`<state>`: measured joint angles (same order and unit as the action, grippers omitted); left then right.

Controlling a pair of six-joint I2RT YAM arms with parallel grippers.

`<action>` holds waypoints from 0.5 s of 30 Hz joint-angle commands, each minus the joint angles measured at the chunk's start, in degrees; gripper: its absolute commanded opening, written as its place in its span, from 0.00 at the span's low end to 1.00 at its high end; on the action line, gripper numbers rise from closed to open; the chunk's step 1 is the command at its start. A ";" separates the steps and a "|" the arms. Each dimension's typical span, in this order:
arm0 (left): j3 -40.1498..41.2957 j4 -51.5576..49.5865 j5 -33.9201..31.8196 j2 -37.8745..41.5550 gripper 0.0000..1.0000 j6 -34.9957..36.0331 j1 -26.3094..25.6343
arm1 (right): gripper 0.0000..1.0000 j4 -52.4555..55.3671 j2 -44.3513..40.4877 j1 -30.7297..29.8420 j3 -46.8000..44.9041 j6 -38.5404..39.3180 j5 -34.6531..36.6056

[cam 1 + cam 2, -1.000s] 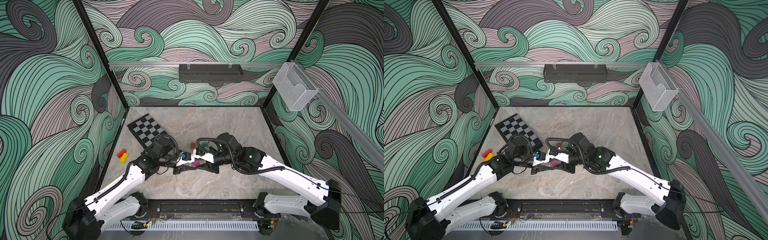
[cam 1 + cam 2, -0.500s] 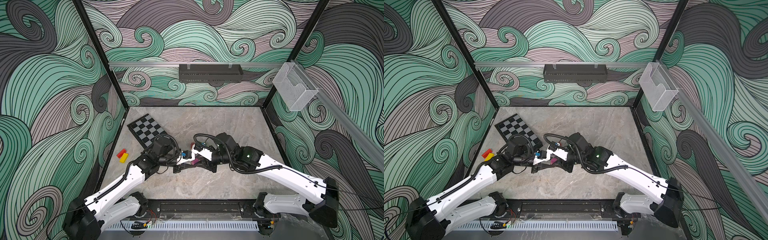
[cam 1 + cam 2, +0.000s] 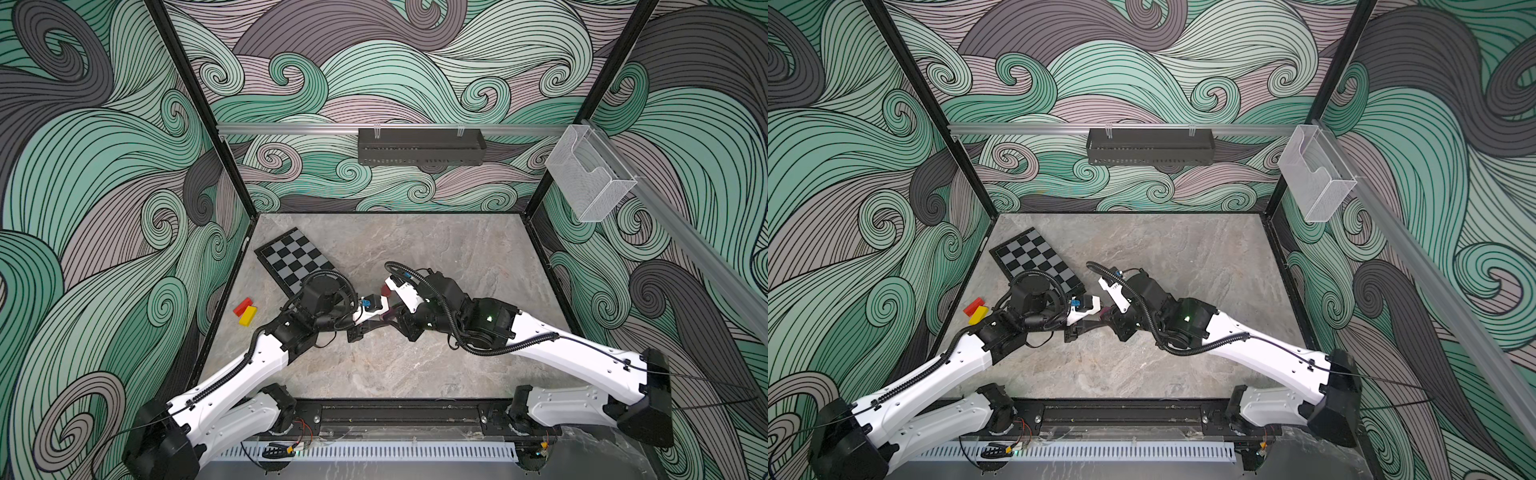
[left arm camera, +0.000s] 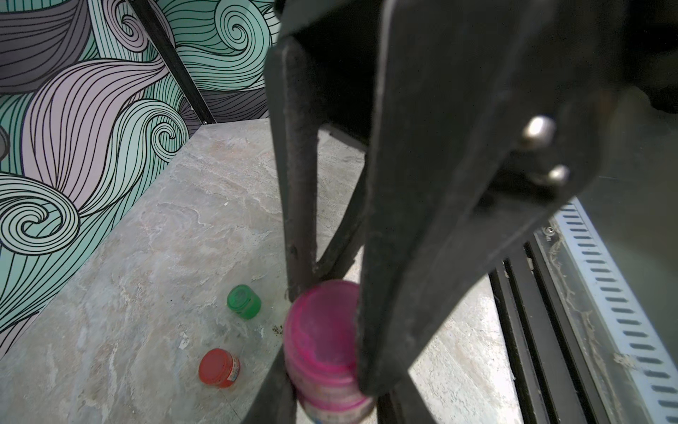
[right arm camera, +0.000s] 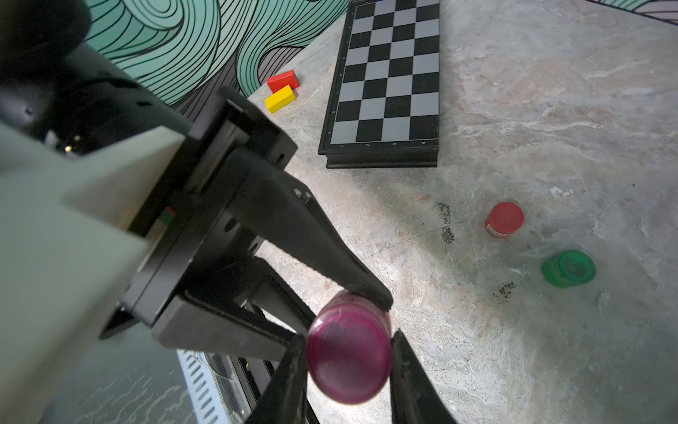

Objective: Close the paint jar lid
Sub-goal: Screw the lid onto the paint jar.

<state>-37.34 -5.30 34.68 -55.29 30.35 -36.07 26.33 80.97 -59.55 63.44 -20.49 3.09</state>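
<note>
1. At the table's [image 3: 415,365] centre, toward its front edge, both arms meet on the paint jar [image 5: 348,367], which is magenta. Only a sliver of it shows in both top views [image 3: 390,317] [image 3: 1104,311].
2. Left gripper [image 4: 328,337]: clamped on the paint jar, one finger on each side.
3. Right gripper [image 5: 348,339]: closed on the same jar from the opposite end, fingers flanking its glossy round face.
4. Which end carries the lid cannot be told.
5. Red jar [image 5: 504,220] and green jar [image 5: 568,268]: capped, on the table near each other, well apart from both grippers.
6. Chessboard [image 3: 295,259]: flat, rear left.
7. Red block [image 3: 243,306] and yellow block [image 3: 248,316]: touching, by the left wall.
</note>
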 commanded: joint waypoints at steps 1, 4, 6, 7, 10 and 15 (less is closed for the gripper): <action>-1.23 6.98 0.78 0.60 0.10 -0.72 -0.49 | 0.11 0.33 3.08 -0.50 2.16 -10.50 4.29; -1.15 6.97 0.27 0.66 0.09 -0.90 -0.49 | 0.15 0.40 3.58 -0.57 3.00 -12.51 3.44; -0.92 7.01 0.30 0.70 0.09 -0.78 -0.49 | 0.22 -0.53 3.28 -0.55 3.16 -12.62 1.96; -1.00 6.89 0.44 0.71 0.09 -0.74 -0.50 | 0.27 -0.57 3.02 -0.50 3.40 -12.21 1.43; -1.40 5.69 2.06 0.31 0.09 -0.03 -0.49 | 0.44 0.41 1.76 0.41 4.05 -7.49 -2.27; -3.38 0.95 7.08 -0.88 0.09 2.14 -0.49 | 0.69 1.48 -4.65 5.73 1.76 5.47 -11.67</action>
<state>-37.58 -3.92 36.99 -55.57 30.37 -36.32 28.84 79.96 -56.31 65.67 -22.20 -1.91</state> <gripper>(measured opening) 0.314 0.685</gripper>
